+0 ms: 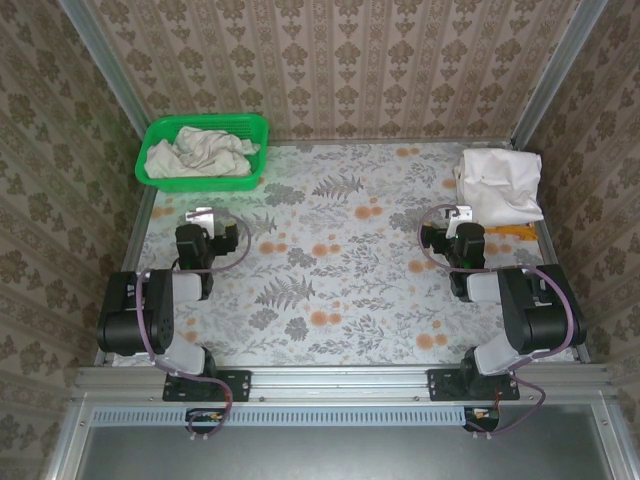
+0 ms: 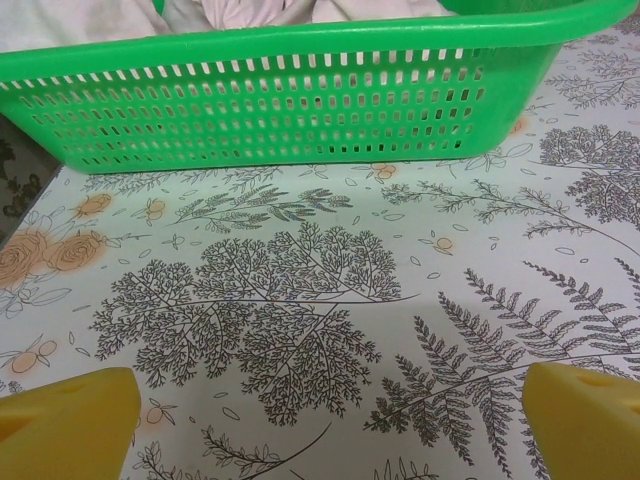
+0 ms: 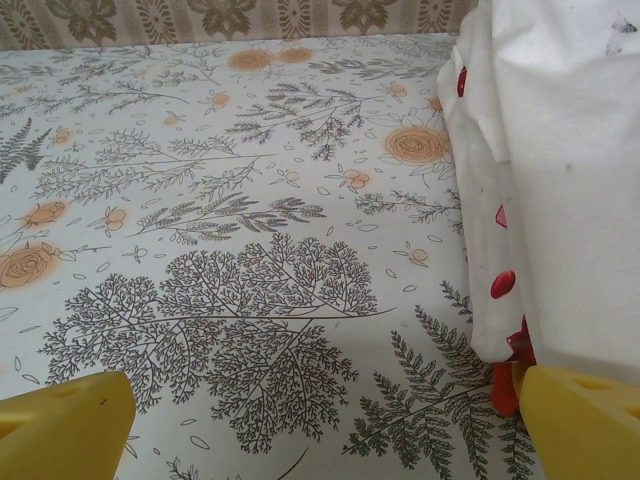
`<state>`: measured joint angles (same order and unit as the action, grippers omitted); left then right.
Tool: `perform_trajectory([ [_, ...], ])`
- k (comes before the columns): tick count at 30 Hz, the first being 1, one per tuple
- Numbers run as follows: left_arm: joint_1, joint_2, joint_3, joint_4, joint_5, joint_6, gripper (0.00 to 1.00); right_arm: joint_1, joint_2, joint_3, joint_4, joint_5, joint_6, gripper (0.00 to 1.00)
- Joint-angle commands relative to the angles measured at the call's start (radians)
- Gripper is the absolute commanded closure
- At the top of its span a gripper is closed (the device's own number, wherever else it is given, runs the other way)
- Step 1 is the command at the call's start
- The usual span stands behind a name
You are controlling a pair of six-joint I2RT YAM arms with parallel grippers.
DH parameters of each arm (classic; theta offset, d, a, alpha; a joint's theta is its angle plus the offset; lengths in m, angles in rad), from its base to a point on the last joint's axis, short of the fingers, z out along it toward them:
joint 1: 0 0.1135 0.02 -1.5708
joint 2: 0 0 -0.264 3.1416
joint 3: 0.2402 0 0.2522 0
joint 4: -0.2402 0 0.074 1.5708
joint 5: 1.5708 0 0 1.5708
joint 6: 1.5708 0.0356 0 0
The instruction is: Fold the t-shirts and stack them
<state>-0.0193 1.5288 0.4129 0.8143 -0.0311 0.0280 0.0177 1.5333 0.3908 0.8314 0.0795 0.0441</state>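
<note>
Lying lengthwise along basket [image 1: 200,184]: crumpled t-shirt [image 1: 200,152] | folded t-shirts [image 1: 500,185]: far right

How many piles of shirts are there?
2. A crumpled pile in the green basket, far left; a folded stack on the table, far right. How many shirts each holds is hidden.
</note>
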Motion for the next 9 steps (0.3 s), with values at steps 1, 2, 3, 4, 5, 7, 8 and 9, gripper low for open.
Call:
perform_trajectory([
  [1,-0.004,0.004,-0.005,0.025,-0.012,0.020,0.00,0.004,0.001,0.015,0.032,-0.001,-0.013,0.00],
  [2,-0.004,0.005,-0.004,0.026,-0.012,0.020,0.00,0.004,0.001,0.015,0.032,0.000,-0.012,0.00],
  [3,-0.004,0.005,-0.006,0.025,-0.012,0.020,0.00,0.004,0.001,0.014,0.032,0.000,-0.012,0.00],
  [4,-0.003,0.005,-0.005,0.026,-0.011,0.020,0.00,0.004,0.002,0.015,0.032,-0.001,-0.012,0.00],
  [5,-0.003,0.004,-0.005,0.025,-0.012,0.020,0.00,0.004,0.001,0.015,0.032,0.000,-0.012,0.00],
  [7,-0.003,0.005,-0.005,0.025,-0.012,0.018,0.00,0.005,0.001,0.015,0.031,-0.001,-0.013,0.00],
  [8,-0.003,0.005,-0.007,0.025,-0.012,0.019,0.00,0.004,0.001,0.015,0.032,0.000,-0.012,0.00],
  [9,-0.004,0.004,-0.006,0.025,-0.011,0.019,0.00,0.004,0.001,0.015,0.032,0.000,-0.012,0.00],
])
